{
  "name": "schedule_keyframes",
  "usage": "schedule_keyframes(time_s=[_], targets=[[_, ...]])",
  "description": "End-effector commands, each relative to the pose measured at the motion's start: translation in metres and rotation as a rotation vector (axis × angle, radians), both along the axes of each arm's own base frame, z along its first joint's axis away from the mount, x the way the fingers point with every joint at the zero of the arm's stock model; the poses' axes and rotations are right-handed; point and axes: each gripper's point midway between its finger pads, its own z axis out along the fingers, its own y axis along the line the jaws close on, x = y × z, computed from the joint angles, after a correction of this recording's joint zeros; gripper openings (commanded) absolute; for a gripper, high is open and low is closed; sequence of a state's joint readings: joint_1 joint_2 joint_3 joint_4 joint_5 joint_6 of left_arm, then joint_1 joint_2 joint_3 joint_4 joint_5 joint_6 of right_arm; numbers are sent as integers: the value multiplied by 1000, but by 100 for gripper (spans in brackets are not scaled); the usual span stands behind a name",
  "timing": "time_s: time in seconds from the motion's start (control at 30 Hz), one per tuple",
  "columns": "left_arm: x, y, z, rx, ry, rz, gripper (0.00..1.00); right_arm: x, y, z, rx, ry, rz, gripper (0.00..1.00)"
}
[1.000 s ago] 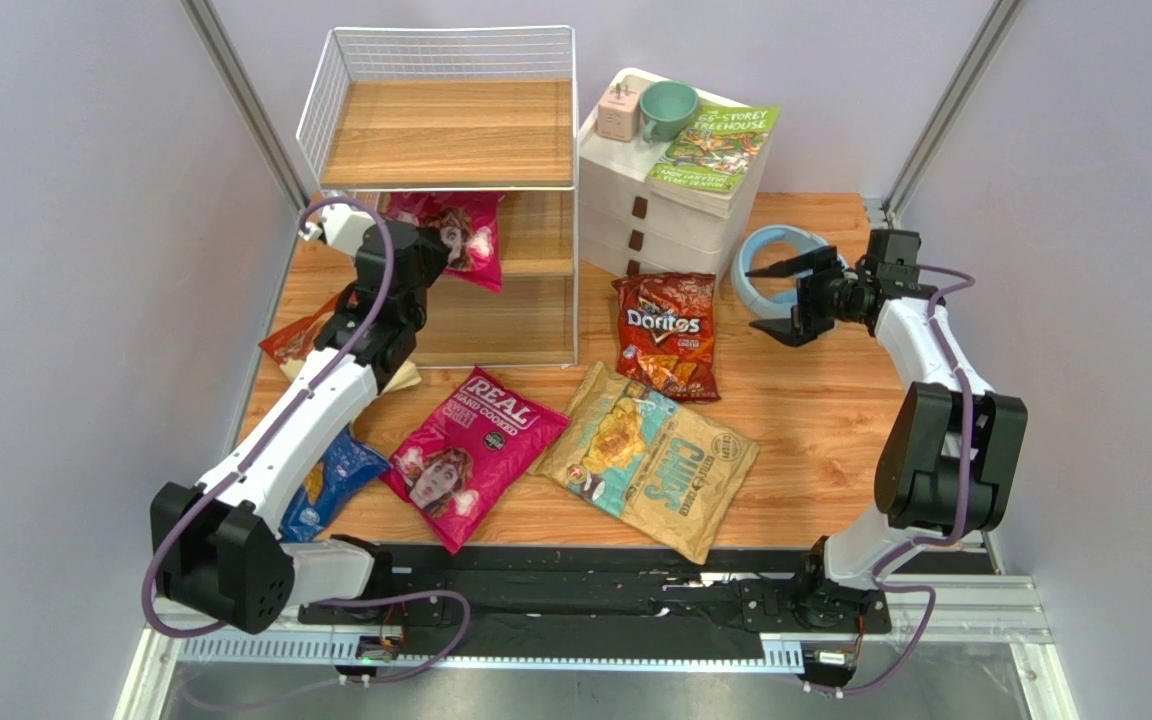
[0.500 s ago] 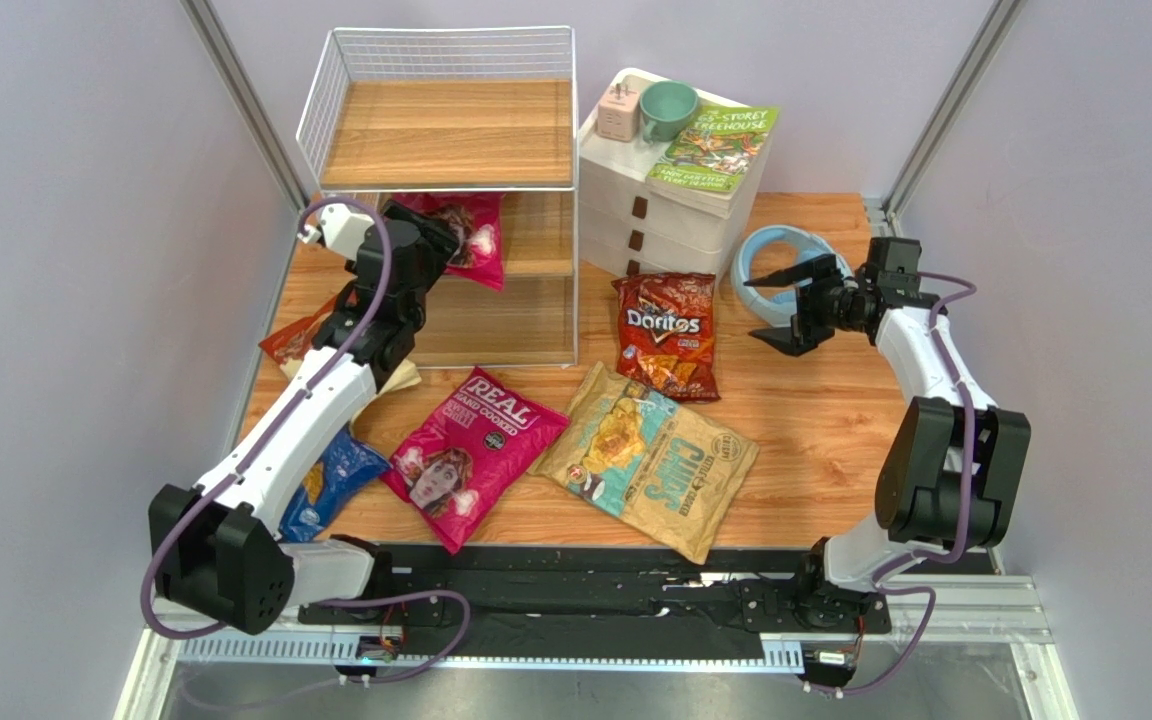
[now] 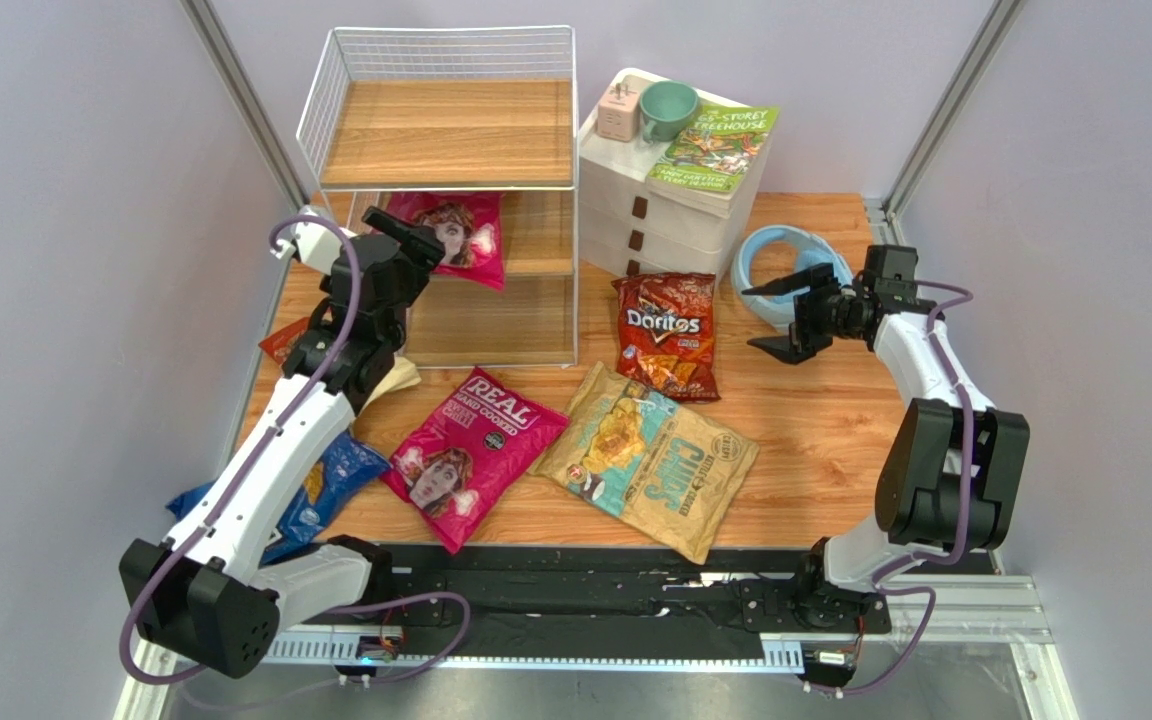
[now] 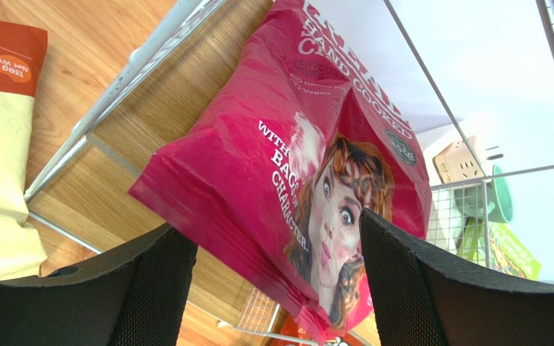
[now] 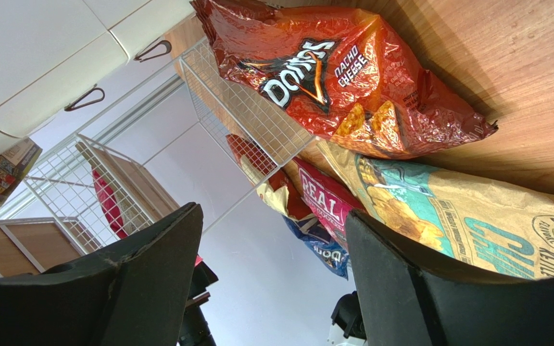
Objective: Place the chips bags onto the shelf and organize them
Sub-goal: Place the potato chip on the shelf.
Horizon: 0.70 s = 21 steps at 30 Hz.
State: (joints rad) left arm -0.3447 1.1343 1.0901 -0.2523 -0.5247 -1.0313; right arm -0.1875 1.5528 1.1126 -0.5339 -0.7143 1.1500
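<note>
One magenta bag point(image 3: 455, 233) sits on the shelf point(image 3: 447, 135); five bags point(image 3: 657, 458) wait on the table point(image 3: 823, 413). The left gripper point(image 3: 403, 236) and right gripper point(image 3: 772, 317) gape wide, empty.

Magenta chips bag point(image 4: 287, 180) lying on wooden shelf tier point(image 4: 150, 122), claw point(image 4: 276, 277) spread wide

I count a far magenta bag point(image 3: 455, 236), a near magenta bag point(image 3: 470, 450), a red Doritos bag point(image 3: 668, 333), a tan-and-teal bag point(image 3: 650, 458), a blue bag point(image 3: 319, 477) and an orange-and-cream bag point(image 4: 2, 130): six. One shelf point(image 3: 447, 135), one drawer unit point(image 3: 657, 225), one book point(image 3: 714, 146), one cup point(image 3: 669, 108).
</note>
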Motion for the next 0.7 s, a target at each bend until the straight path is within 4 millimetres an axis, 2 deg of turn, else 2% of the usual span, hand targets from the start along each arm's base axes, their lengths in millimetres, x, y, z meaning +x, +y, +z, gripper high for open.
schedule_keyframes(time_s=[0.0,0.27,0.4,0.5,0.53,0.6,0.63,0.67], targets=[[-12,5,6,18,-12,-7,84,-2,1,15,-19,-66,11,77],[-8,6,4,20,-21,-10,69,-4,2,13,-16,-64,10,77],[-6,4,-6,10,-6,-16,63,-7,2,11,-16,-59,11,77],[-7,3,-10,6,-3,-16,46,-8,2,11,-16,-57,12,77],[-8,4,-12,4,1,-15,34,-8,2,12,-15,-57,13,77],[-9,4,-13,4,7,-16,20,-8,2,12,-18,-60,14,77],[-11,4,-13,0,10,-14,8,-8,2,12,-19,-60,13,77],[-12,5,-16,3,20,-13,7,-8,2,12,-19,-58,13,77]])
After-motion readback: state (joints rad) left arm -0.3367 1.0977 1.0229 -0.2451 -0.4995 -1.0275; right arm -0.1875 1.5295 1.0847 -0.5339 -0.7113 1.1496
